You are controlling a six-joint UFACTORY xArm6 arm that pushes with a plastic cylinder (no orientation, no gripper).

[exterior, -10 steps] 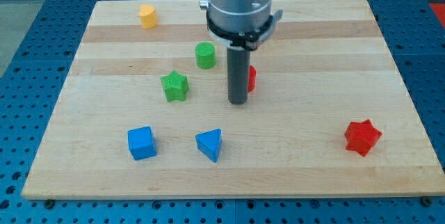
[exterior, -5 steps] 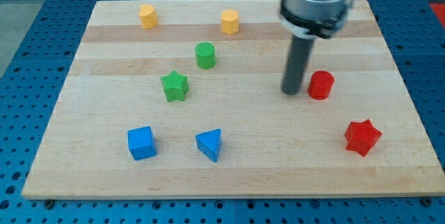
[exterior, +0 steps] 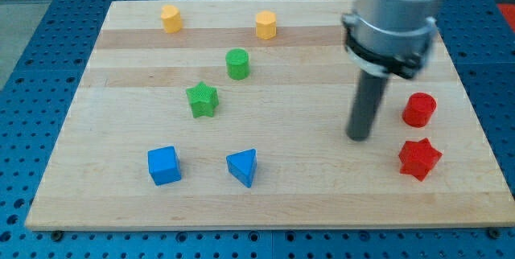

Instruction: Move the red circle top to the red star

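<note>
The red circle [exterior: 419,109] stands near the board's right edge, just above the red star [exterior: 419,159], with a small gap between them. My tip [exterior: 359,137] is on the board to the left of both red blocks, apart from them, about level with the gap between them. The dark rod rises from it to the arm's grey housing at the view's top right.
A green circle [exterior: 237,63] and a green star [exterior: 202,99] sit left of centre. A blue cube [exterior: 164,165] and a blue triangle [exterior: 243,167] lie near the view's bottom. Two yellow blocks [exterior: 170,18] [exterior: 266,25] stand near the top edge. The wooden board [exterior: 306,203] ends close to the red blocks on the right.
The red circle has been pushed right, from the board's middle to just above the red star. My tip moved right with it, then drew back down and left of it.
</note>
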